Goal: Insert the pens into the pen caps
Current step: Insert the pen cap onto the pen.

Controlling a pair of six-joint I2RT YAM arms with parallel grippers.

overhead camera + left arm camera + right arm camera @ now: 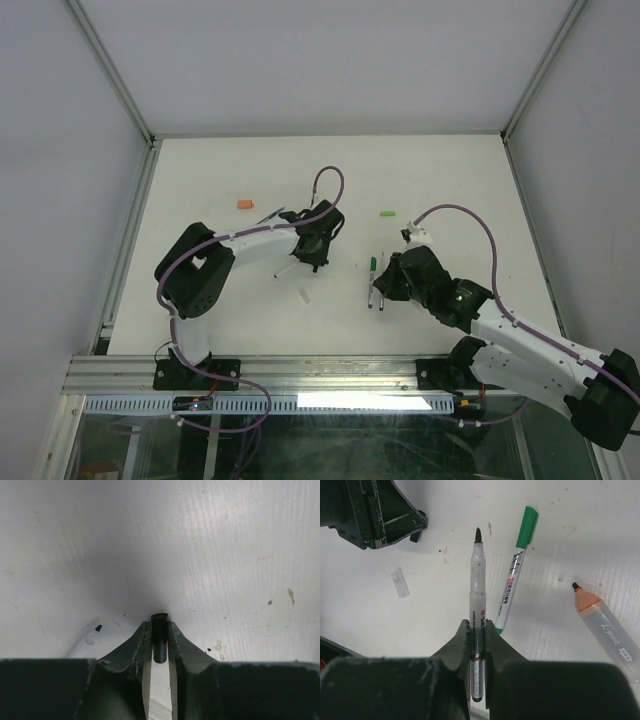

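My left gripper [159,625] is opening around a short black pen cap [160,645], which stands up between the fingertips just above the table. In the top view that gripper [314,252] hangs at mid-table. My right gripper [478,628] is shut on a white-barrelled pen [478,587] whose bare black tip points away from me. Beside it lie a white pen with a green cap [513,582] and a thick clear pen with an orange tip [604,625]. An orange cap [245,205] and a light green cap [388,214] lie farther back.
A small clear cap [400,583] lies left of the held pen, also seen in the top view [304,296]. A white pen with a black tip [90,639] rests left of my left fingers. The left arm's head [380,512] fills the right wrist view's upper left.
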